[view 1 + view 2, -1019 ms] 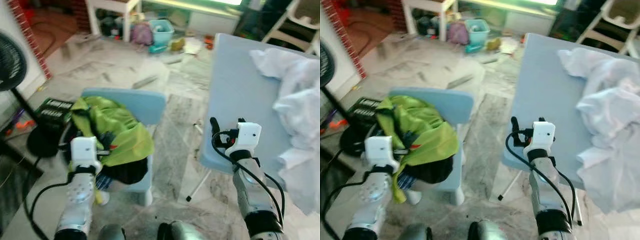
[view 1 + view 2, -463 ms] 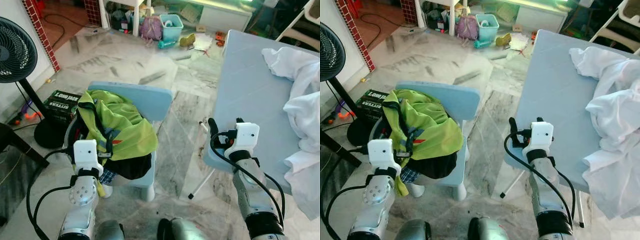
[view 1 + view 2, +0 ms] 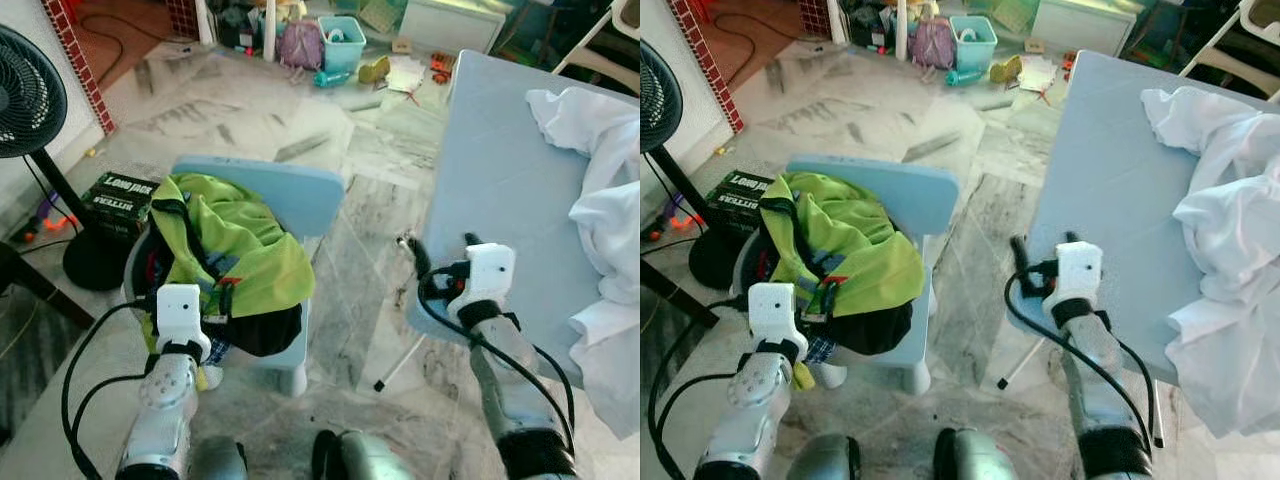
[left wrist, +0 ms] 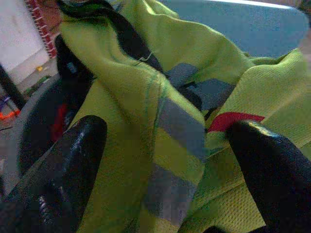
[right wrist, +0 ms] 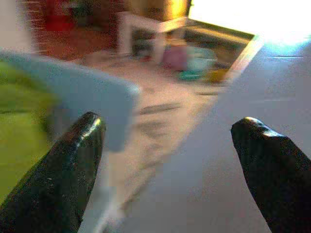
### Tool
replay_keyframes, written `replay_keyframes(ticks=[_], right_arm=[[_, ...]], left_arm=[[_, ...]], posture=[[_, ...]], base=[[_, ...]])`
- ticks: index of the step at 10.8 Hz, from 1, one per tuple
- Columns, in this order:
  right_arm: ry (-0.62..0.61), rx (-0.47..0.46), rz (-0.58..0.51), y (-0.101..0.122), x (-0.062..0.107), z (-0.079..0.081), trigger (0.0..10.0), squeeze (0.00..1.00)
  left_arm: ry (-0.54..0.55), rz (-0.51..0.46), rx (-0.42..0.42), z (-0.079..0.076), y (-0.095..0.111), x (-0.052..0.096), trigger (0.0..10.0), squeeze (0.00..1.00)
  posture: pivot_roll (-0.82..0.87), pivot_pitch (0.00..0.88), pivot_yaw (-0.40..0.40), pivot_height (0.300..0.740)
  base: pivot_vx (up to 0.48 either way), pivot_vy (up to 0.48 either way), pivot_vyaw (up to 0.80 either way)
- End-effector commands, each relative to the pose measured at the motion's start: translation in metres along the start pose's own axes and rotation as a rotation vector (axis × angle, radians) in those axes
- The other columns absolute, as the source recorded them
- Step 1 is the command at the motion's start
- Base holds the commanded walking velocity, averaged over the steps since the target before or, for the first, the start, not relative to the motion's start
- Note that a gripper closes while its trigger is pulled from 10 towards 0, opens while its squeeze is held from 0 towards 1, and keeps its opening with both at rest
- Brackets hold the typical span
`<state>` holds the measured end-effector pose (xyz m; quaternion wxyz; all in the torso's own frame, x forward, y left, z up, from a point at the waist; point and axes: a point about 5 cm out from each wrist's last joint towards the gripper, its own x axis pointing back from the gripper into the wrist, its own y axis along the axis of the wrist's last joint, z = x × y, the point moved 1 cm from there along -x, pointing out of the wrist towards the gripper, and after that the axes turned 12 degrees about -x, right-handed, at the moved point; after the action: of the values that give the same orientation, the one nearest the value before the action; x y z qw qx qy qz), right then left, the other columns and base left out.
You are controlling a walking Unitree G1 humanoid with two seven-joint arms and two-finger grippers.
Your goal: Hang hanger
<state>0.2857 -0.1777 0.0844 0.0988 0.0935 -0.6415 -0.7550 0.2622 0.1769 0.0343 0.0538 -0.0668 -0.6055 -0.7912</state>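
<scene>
No hanger to be made out yet; it may lie buried in the clothes on the chair

The lime-green garment [image 3: 235, 250] heaps over dark clothes on the pale blue chair [image 3: 290, 200], and the left gripper [image 4: 165, 160], fingers spread wide and empty, points at its grey stripe; closing here would likely snag cloth alone and drag the pile off. The right gripper [image 5: 167, 170], also spread, hovers at the blue table [image 3: 500, 170] edge, near white laundry [image 3: 600, 200]

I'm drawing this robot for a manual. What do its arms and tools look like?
Both arms are silver metal tubes with rounded joints, each ending in a white boxy wrist block. Looping black cables run along each arm. The left tool and right tool each have two long, glossy black fingers with rounded tips.
</scene>
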Motion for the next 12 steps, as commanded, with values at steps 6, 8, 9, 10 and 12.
replay_keyframes(ticks=[6,8,9,10,12], right_arm=[[0.061,0.034,0.052,-0.005,0.004,0.005,10.0,0.0],[0.064,0.037,0.055,-0.006,0.004,0.005,10.0,0.0],[0.06,0.036,0.056,-0.006,0.004,0.003,10.0,0.0],[0.057,0.034,0.058,-0.007,0.003,0.003,10.0,0.0],[0.062,0.034,0.062,-0.009,0.004,0.006,10.0,0.0]], left_arm=[[-0.097,-0.004,-0.058,0.0,0.0,-0.003,0.0,0.0],[-0.106,0.007,-0.068,0.002,-0.001,-0.005,0.0,0.0],[-0.134,0.021,-0.08,0.0,-0.004,-0.004,0.0,0.0],[-0.137,0.016,-0.128,0.002,-0.008,-0.002,0.0,0.0],[-0.143,0.034,-0.1,0.003,-0.011,-0.001,0.0,0.0]], posture=[[0.06,0.16,-0.111,0.74],[0.06,0.158,-0.11,0.74],[0.06,0.156,-0.108,0.74],[0.06,0.156,-0.108,0.74],[0.06,0.157,-0.107,0.74]], base=[[0.0,0.0,0.0],[0.0,0.0,0.0],[0.0,0.0,0.0],[0.0,0.0,0.0],[0.0,0.0,0.0]])
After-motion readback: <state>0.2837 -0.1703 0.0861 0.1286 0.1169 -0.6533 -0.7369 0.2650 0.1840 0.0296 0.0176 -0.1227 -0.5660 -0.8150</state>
